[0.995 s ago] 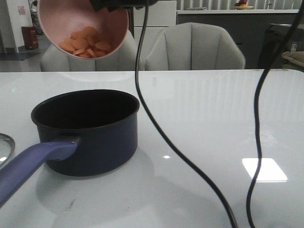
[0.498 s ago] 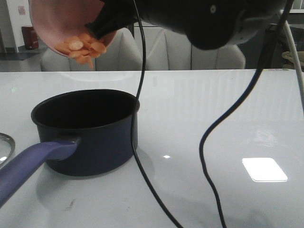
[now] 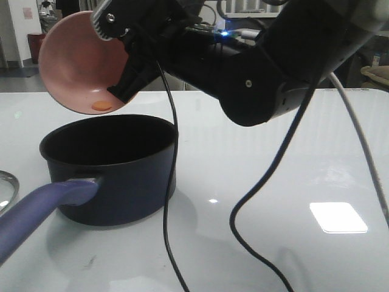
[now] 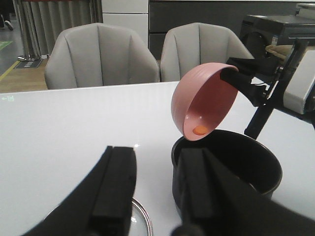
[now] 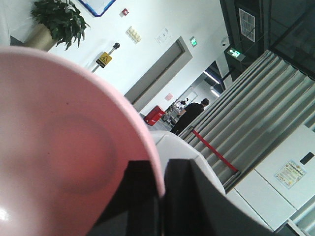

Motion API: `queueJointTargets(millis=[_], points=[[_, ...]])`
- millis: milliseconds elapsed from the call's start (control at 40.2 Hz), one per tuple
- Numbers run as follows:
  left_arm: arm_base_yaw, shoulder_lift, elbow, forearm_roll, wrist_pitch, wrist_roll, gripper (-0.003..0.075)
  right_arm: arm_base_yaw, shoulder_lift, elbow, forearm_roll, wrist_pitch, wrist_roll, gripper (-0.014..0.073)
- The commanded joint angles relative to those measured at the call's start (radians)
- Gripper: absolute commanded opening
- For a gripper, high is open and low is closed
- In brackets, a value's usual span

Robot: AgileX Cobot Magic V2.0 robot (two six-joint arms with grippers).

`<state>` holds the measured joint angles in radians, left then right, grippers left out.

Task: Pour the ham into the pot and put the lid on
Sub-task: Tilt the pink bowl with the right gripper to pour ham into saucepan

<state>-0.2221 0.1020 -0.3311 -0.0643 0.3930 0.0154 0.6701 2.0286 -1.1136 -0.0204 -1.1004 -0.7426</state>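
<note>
My right gripper [image 3: 124, 73] is shut on the rim of the pink bowl [image 3: 76, 64] and holds it tipped steeply over the pot [image 3: 109, 167], a dark navy saucepan with a purplish-blue handle [image 3: 36, 213]. One orange ham bit [image 3: 101, 106] clings near the bowl's low edge; it also shows in the left wrist view [image 4: 200, 130]. The pot's inside is dark and its contents do not show. The right wrist view shows the jaws pinched on the bowl's rim [image 5: 160, 189]. My left gripper [image 4: 155, 191] is open, near the pot [image 4: 246, 162] and above the glass lid [image 4: 142, 221].
The lid's steel rim [image 3: 7, 182] peeks in at the table's left edge. Black cables [image 3: 167, 201] hang from the right arm in front of the pot. Grey chairs [image 4: 101, 54] stand beyond the white table [image 3: 273, 152].
The bowl has tipped much further over the pot. The pile of orange pieces has left the bowl; only one bit stays. The right arm has swung into the front view.
</note>
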Motion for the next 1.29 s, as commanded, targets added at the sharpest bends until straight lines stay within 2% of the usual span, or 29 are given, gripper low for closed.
queueJointTargets(millis=[0, 149, 398, 572, 722, 821, 946, 1045, 1145, 1269], points=[[-0.007, 0.013, -0.029, -0.004, -0.082, 0.000, 0.0281, -0.002, -0.059, -0.028, -0.004, -0.202, -0.024, 0.0137], [-0.007, 0.013, -0.029, -0.004, -0.082, 0.000, 0.0281, 0.017, -0.100, -0.028, -0.006, -0.202, -0.101, 0.0137], [-0.007, 0.013, -0.029, -0.004, -0.082, 0.000, 0.0281, 0.036, -0.166, -0.030, -0.008, -0.202, -0.127, 0.0137], [-0.007, 0.013, -0.029, -0.004, -0.082, 0.000, 0.0281, 0.036, -0.166, -0.060, -0.008, -0.202, -0.221, 0.0137], [-0.007, 0.013, -0.029, -0.004, -0.082, 0.000, 0.0281, 0.036, -0.166, -0.067, 0.013, -0.201, -0.213, 0.0137], [-0.007, 0.013, -0.029, -0.004, -0.082, 0.000, 0.0281, 0.038, -0.166, -0.066, 0.111, -0.201, -0.106, 0.0137], [-0.007, 0.013, -0.029, -0.004, -0.082, 0.000, 0.0281, 0.042, -0.168, -0.066, 0.292, -0.180, 0.092, 0.0137], [-0.007, 0.013, -0.029, -0.004, -0.082, 0.000, 0.0281, 0.049, -0.194, -0.066, 0.455, -0.069, 0.190, 0.0137], [-0.007, 0.013, -0.029, -0.004, -0.082, 0.000, 0.0281, 0.049, -0.235, -0.066, 0.566, 0.080, 0.204, 0.0137], [-0.007, 0.013, -0.029, -0.004, -0.082, 0.000, 0.0281, 0.047, -0.294, -0.066, 0.665, 0.280, 0.139, 0.0137]])
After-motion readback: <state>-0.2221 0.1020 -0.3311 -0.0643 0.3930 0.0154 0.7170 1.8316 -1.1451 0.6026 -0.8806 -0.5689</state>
